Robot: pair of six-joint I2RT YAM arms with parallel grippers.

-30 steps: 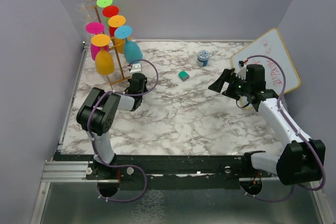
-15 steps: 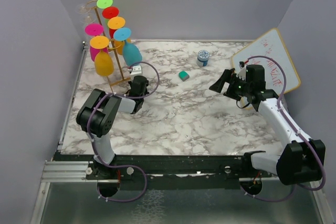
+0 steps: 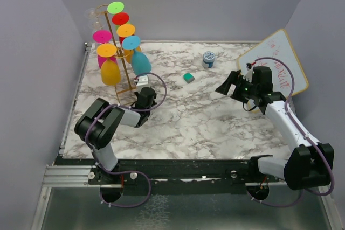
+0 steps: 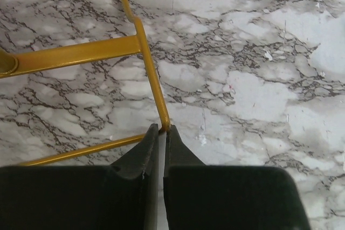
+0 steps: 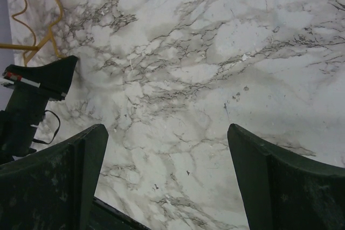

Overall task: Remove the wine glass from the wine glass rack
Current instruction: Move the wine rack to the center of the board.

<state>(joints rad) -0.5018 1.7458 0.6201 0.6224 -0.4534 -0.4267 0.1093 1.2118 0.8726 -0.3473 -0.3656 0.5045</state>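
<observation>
- The wine glasses hang upside down on the wine glass rack (image 3: 128, 76), feet hooked in the curled arms and bowls pointing down; the teal glass (image 3: 141, 63) is on the side nearest the middle of the counter (image 3: 205, 127), and the yellow glass (image 3: 110, 72) is on the far-left side.
- The rack stands at the far-left corner of the counter; in the top view its pole looks tilted, though how far is hard to tell.
- The left end effector (image 4: 160, 129) is clenched on the thin gold wire of the rack's base, low on the counter; this is pulling the stand toward the front and right, not picking a glass.
- So the step in hand is dragging the rack nearer; no glass is off yet.
- The right end effector (image 3: 226, 86) is released, its fingers spread wide above bare marble, well apart from the rack.
- The next move probably falls to the right arm: cross over, close on the teal bowl or stem, then slide the foot out of its hook without knocking the neighbouring glasses.
</observation>
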